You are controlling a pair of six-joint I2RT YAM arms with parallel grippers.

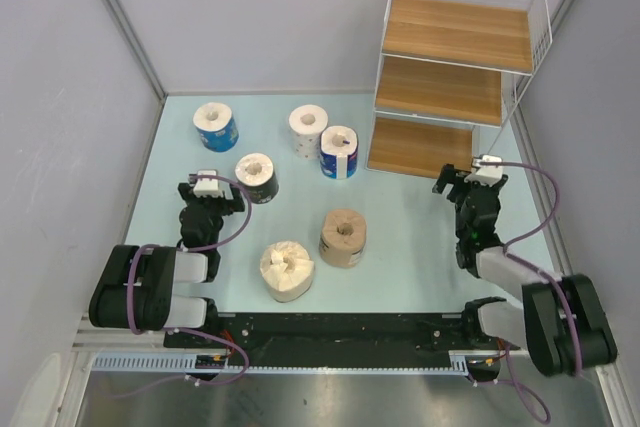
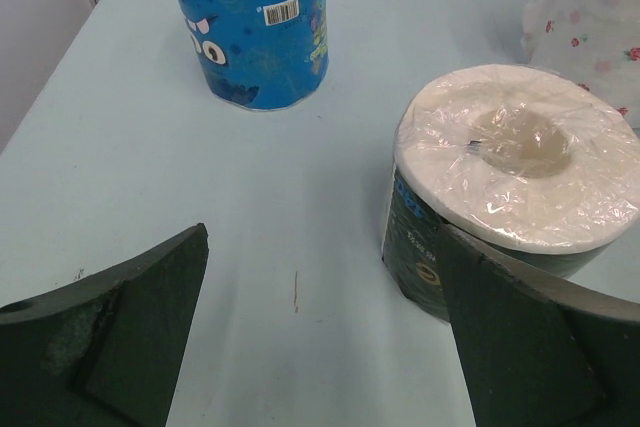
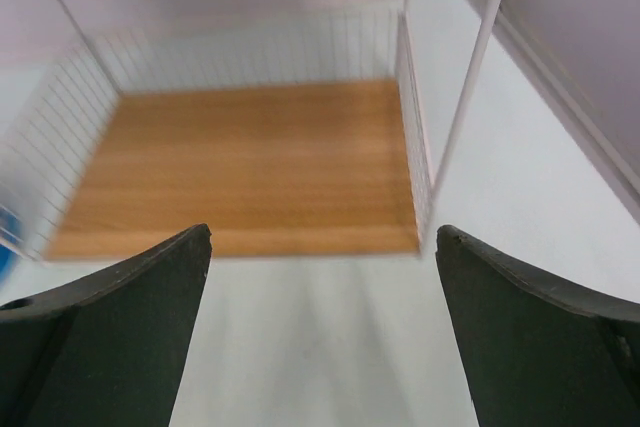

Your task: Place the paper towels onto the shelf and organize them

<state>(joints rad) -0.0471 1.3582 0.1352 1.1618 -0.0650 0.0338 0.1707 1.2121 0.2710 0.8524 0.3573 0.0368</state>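
Your left tool [image 2: 322, 242] sits nearest, released, jaws spread wide and gripping nothing. The dark-wrapped roll [image 2: 515, 182] lies just ahead, more in line with the right-hand finger than centred in the gap. It looks like your first pick, but you would likely need to shift right before closing. Your right tool [image 3: 323, 242] is just as wide and empty. It is aimed at the lowest board of the shelf [image 3: 250, 167] and moving fast, probably to guide a placement.

The table [image 1: 420, 247] carries everything. The shelf stands at its far right corner with three bare boards and its open front facing the arms, so a low, level entry should suit it.

No roll is on it yet. All six stand upright on the table, cores up, which leaves their sides free for a finger on either side. The cream roll [image 1: 288, 270] and the tan-brown roll [image 1: 343, 237] sit nearest the bases. One blue roll [image 1: 339, 152] is just beside the speckled white roll [image 1: 308, 130], perhaps touching it. The other blue roll [image 1: 216, 127] stands far left.
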